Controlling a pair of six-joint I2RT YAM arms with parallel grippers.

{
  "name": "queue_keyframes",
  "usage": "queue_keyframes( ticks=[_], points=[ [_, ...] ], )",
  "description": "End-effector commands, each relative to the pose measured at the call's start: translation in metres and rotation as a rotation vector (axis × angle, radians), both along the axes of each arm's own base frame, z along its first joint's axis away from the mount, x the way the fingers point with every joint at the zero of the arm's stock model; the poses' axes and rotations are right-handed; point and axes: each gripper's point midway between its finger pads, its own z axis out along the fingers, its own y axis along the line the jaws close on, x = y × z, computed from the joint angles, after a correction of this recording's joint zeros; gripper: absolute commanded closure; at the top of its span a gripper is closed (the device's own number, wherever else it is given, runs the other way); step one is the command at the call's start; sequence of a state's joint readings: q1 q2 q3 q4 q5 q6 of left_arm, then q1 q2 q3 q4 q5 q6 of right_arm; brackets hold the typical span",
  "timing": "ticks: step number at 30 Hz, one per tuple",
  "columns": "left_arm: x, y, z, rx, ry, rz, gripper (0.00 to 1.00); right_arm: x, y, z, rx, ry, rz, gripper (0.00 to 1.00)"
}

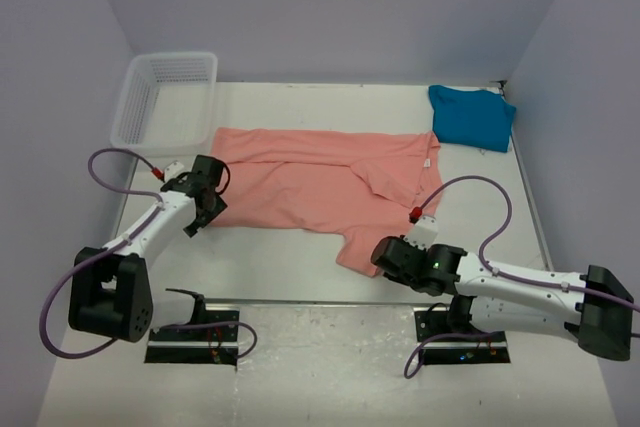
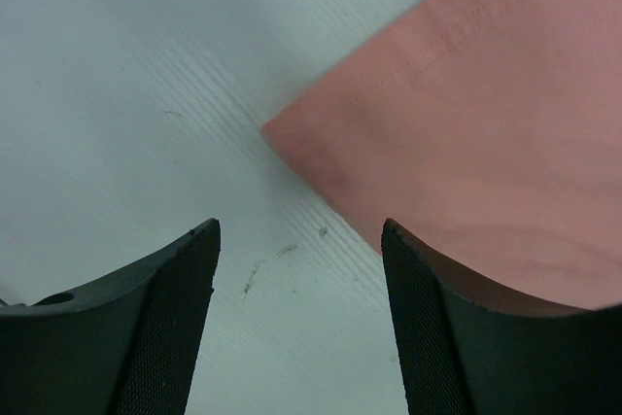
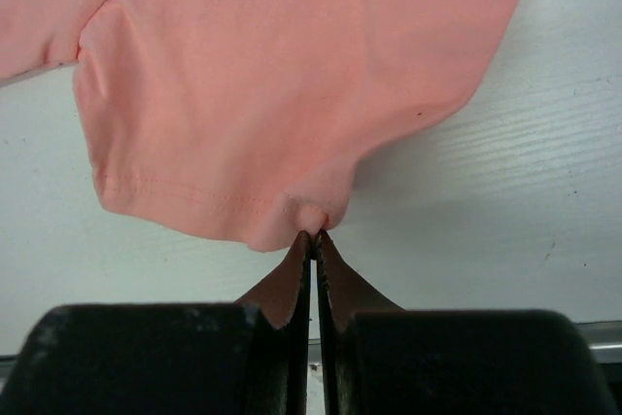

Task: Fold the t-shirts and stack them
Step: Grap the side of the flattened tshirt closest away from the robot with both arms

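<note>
The pink t-shirt (image 1: 310,177) lies spread out, wrinkled, across the middle of the white worktop (image 1: 280,259). Its long side runs left to right, and one flap reaches toward the near edge on the right. In the right wrist view the cloth (image 3: 292,94) shows a stitched hem, with a small tuck of that edge drawn into a point. The right gripper (image 3: 313,240) is pressed together on that tuck, so a pinch of pink cloth sits between its fingers. From above, the right gripper (image 1: 378,253) meets the shirt at the near end of the flap.

The left gripper (image 1: 203,215) is at the shirt's near left corner. In the left wrist view its fingers (image 2: 165,328) stand apart with only bare worktop (image 2: 146,94) between them. The pink corner (image 2: 466,123) lies just ahead, and the right-hand finger overlaps the cloth's edge. Whether that finger touches the cloth cannot be told.

The teal t-shirt (image 1: 472,117) lies folded in the far right corner of the worktop, just beside the pink one's far right end. A white mesh basket (image 1: 135,107) stands in the far left corner.
</note>
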State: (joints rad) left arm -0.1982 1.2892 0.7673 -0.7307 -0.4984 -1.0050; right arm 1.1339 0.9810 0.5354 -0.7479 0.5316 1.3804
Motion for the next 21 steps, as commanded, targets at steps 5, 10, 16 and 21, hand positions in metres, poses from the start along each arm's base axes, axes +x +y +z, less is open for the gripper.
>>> queue_keyframes(
  ticks=[5, 10, 16, 21],
  points=[
    [0.011, 0.023, 0.005, 0.031, -0.015, 0.054, 0.34, 0.001, -0.005, 0.002, -0.011, -0.018, -0.008, 1.0],
    [0.009, 0.034, -0.005, 0.014, 0.005, 0.071, 0.39, 0.0, -0.007, 0.002, -0.002, -0.017, -0.008, 1.0],
    [0.019, 0.035, -0.013, -0.007, -0.005, 0.065, 0.44, -0.001, -0.009, 0.002, -0.005, -0.016, -0.015, 1.0],
    [0.025, 0.036, -0.02, -0.013, 0.01, 0.06, 0.45, -0.001, -0.009, 0.001, -0.006, -0.012, -0.016, 1.0]
  ],
)
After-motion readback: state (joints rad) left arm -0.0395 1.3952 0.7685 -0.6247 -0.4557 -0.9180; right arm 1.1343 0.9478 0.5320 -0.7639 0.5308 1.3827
